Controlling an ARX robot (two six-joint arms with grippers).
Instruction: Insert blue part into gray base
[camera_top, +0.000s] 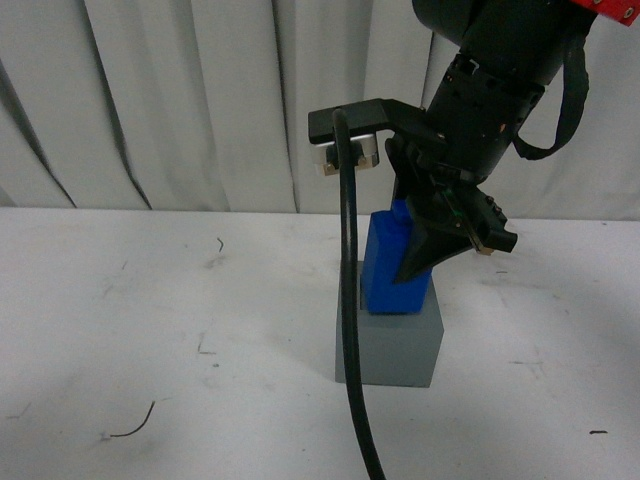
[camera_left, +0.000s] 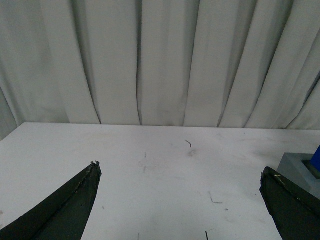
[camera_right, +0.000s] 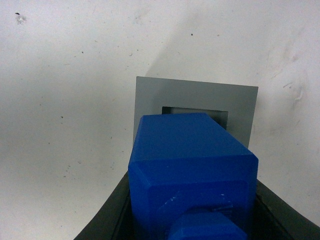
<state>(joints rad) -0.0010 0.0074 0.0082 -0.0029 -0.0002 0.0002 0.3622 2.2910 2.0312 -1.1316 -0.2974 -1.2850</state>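
My right gripper (camera_top: 415, 262) is clamped on the bright blue rectangular block (camera_top: 385, 270), dark fingers on opposite sides of it. The arm comes down from 1 o'clock in the front view. The block hangs over the matte gray cube base (camera_top: 395, 350), which stands on the white worktop (camera_top: 150, 330) just to the 4 o'clock side of the middle. The block's lower end is at the cube's top face, but I cannot tell whether it has entered the recess.

The block seems to lean a little, top toward 1 o'clock. In the right wrist view a strip of the square recess (camera_right: 192, 111) shows past the block's far end, so I judge the two are not squarely lined up. If I press down like this, a lower edge could catch on the recess rim and wedge. The push would then go sideways into the cube.

Nothing braces the cube. My left gripper (camera_left: 180, 170) is spread wide and holding nothing, with the cube off at its 3 o'clock edge. The cube could slide or tip toward 7 o'clock.

A jam could also twist the block between the fingers. The black cable (camera_top: 348, 300) hangs in front of the cube's 9 o'clock side, hides that edge from me, and might drag on it.
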